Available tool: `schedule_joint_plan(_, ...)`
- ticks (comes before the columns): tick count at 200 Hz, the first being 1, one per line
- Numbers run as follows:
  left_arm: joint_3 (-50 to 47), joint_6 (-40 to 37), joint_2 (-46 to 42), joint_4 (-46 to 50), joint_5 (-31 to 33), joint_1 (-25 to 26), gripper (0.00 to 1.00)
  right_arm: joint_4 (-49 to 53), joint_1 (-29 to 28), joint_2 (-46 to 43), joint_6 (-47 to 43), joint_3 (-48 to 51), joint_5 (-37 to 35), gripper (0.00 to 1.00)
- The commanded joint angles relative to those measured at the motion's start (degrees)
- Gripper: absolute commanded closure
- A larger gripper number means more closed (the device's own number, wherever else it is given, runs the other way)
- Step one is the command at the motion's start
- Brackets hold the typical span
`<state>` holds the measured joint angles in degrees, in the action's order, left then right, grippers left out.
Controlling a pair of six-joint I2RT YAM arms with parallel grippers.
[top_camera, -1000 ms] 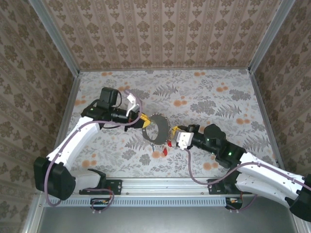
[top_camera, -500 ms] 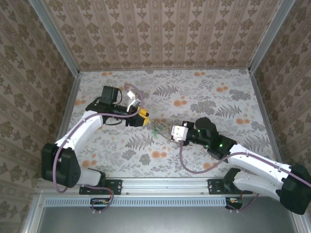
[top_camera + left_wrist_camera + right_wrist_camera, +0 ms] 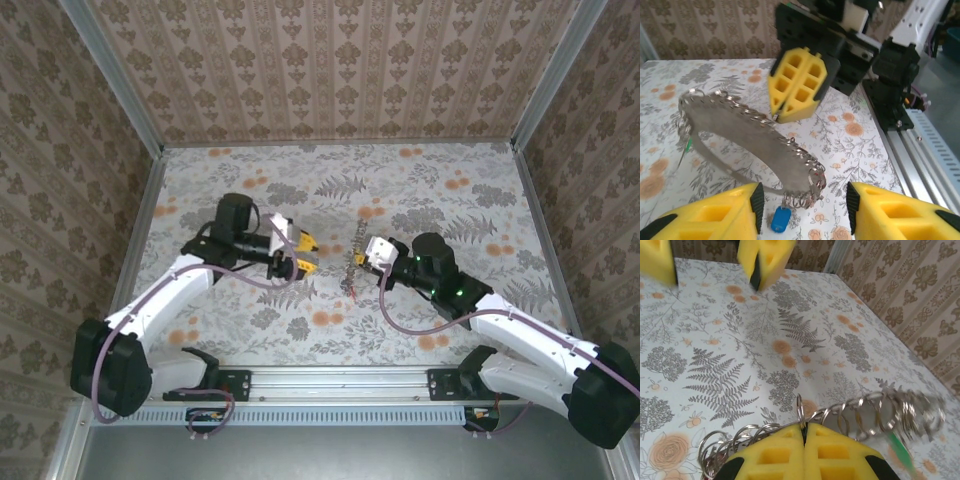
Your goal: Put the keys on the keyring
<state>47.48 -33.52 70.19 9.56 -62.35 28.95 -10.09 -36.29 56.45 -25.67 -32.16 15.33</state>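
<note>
The keyring, a grey loop edged with many small steel rings, hangs above the table. My right gripper is shut on its rim; in the left wrist view that gripper pinches the loop's far side. My left gripper is open, its yellow fingers short of the loop's near end without touching it. A blue key dangles from that end. A green key hangs at the loop's other end, also seen as the green key. From above, the keyring lies between left gripper and right gripper.
The floral tablecloth is ringed by patterned walls. An aluminium rail with both arm bases runs along the near edge. The right arm's wrist and cables stand close behind the right gripper.
A second ago the keyring showed as a round loop between both grippers. Now it appears edge-on at the right gripper, which has moved slightly back. The left gripper has swung round toward it.
</note>
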Motion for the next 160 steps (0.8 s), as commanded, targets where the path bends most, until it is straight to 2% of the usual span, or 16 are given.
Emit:
schedule_joint_plan(1, -1.48, -1.69, 2.68, -10.44, 4.69, 2.66, 0.54, -2.88, 0.26, -0.02, 2.75, -0.53, 3.29, 1.00)
schedule_joint_plan(29, 0.03, -2.77, 6.86, -13.31, 6.21, 3.66, 0.59, -2.03, 0.26, -0.06, 0.82, -0.28, 5.74, 1.00)
schedule_joint_plan(59, 1.80, -2.97, 9.46, -15.37, -0.08, 3.72, 0.63, -4.28, 0.26, -0.37, 0.45, 0.96, 9.16, 1.00)
schedule_joint_plan(88, 3.70, -5.56, 10.70, -12.13, -1.96, 4.18, 0.68, -4.58, 0.26, -0.28, 0.62, 0.97, 10.11, 1.00)
schedule_joint_plan(122, 4.57, -6.97, 11.34, -10.33, -4.95, 5.31, 0.68, -5.15, 0.26, -0.02, 0.62, 1.02, 9.61, 1.00)
schedule_joint_plan(160, 4.46, -9.81, 10.49, -5.86, -2.89, 5.33, 0.67, -7.07, 0.26, -0.20, 1.44, 1.49, 9.27, 1.00)
